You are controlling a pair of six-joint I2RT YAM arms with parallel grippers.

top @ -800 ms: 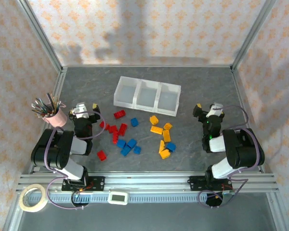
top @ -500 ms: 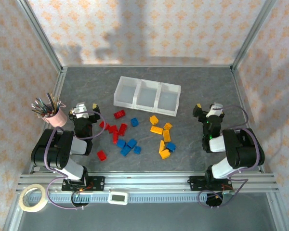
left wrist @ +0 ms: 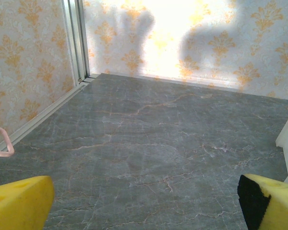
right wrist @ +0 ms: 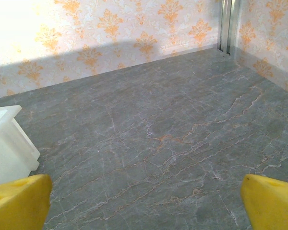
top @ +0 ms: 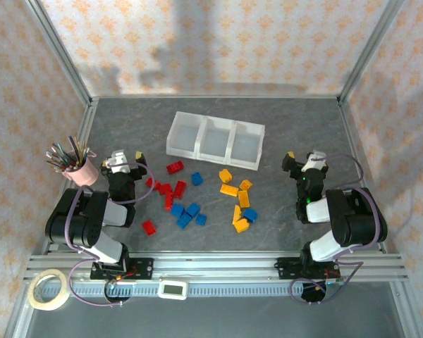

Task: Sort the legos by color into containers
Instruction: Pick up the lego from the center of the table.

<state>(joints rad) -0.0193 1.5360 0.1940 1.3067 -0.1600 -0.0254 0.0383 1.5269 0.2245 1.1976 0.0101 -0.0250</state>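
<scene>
Desk [top: 289,127] of grey marble, with containers [top: 215,141] in one row at back centre. Over its mid-left side, left fingers [left wrist: 19,203] spread wide, holding nothing; right fingers [right wrist: 17,203] same, mid-right. Then legos [top: 190,197] loose on desk just before containers: red left, blue middle, yellow-orange mostly right.

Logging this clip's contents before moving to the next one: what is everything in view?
containers: three joined, translucent white, far-centre of table
red legos: about seven, red, left of centre
blue legos: about six, blue, mostly centre, one among the yellow ones
yellow-orange legos: about six, right of centre
pink cup: one, holding pens, left edge
tape roll: one, cream, near-left corner
left claw: yellow-tipped, open, empty
right claw: yellow-tipped, open, empty
</scene>
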